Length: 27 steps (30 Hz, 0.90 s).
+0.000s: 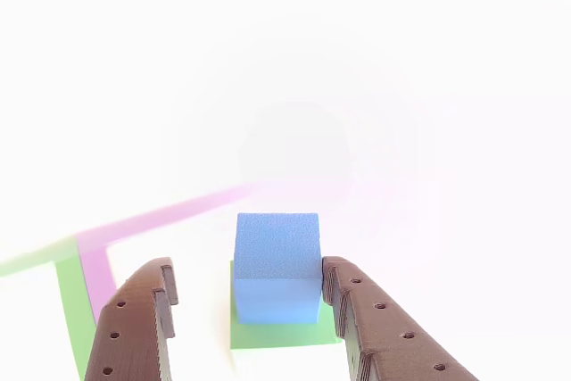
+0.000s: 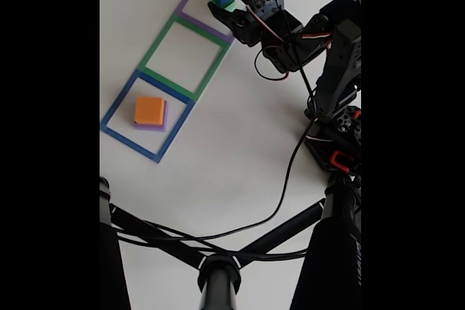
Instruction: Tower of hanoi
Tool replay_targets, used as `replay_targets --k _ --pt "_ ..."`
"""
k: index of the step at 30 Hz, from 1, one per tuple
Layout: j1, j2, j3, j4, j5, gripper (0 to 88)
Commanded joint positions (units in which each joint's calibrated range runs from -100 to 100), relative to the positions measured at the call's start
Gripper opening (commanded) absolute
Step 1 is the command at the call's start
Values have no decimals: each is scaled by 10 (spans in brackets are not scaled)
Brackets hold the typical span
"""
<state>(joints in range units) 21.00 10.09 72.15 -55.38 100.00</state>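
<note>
In the other view, the gripper point(image 1: 245, 296) stands with its 2 dark fingers point(image 1: 134, 327) spread apart on either side of the small blue cube point(image 1: 277, 265). The right finger is at the cube's edge; the left one is clear of it. The cube sits on a thin green slab point(image 1: 281, 335).

In the fixed view, 3 flat square outlines lie in a row on the white table point(image 2: 240, 150). The purple outline point(image 2: 218, 1) holds the blue cube and the green slab. The green outline point(image 2: 185, 56) has nothing in it. The blue outline point(image 2: 147, 115) holds the orange block point(image 2: 150, 109), stacked on the purple slab point(image 2: 151, 125).
</note>
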Motion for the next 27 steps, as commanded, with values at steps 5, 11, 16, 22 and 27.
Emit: replay_targets --k 5,11,16,22,27 --pt "-8 3 -19 -20 0 136" --pt "-6 9 -21 -24 0 113" --pt "-11 10 -21 -26 0 80" --pt "-18 12 -21 -28 0 46" --pt "-21 13 -21 -28 0 32"
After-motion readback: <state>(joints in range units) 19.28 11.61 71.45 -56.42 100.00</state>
